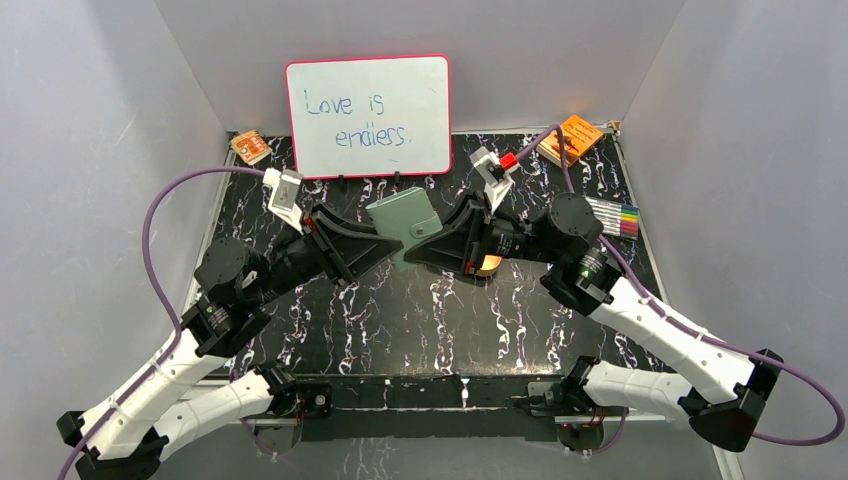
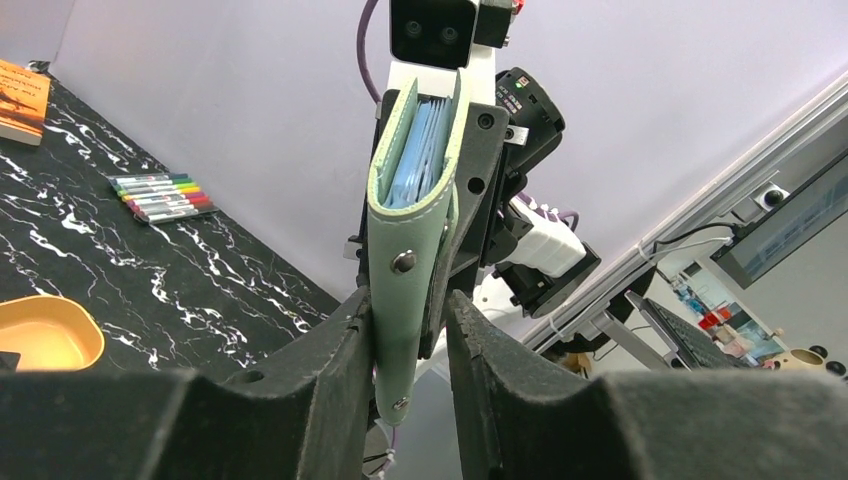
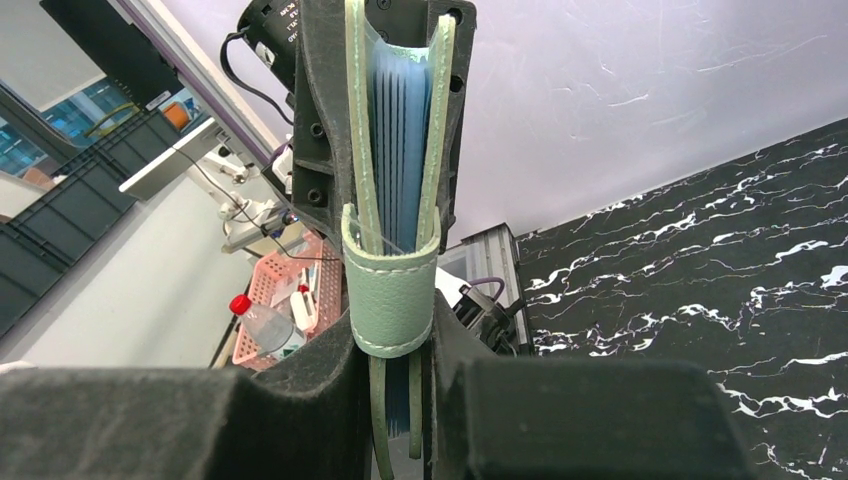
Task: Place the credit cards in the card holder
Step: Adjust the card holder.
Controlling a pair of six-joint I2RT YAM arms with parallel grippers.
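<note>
Right gripper [image 3: 395, 350] clamps the card holder [image 3: 392, 295], left gripper [image 2: 410, 310] flanks it, grip unclear, orange tray [image 1: 487, 265] half-hidden beneath.

Left end effector [image 2: 412, 310], right end effector [image 3: 395, 345] tip-to-tip, right gripping card holder [image 1: 405, 215]

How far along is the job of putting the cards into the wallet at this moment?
Done: the wallet is off the table, held in the air. In hand: the right claw grips one edge, the left claw is still part open around the opposite edge. Left: no card shows in any view, neither in a claw nor in the blue sleeves, so loading seems still ahead.
</note>
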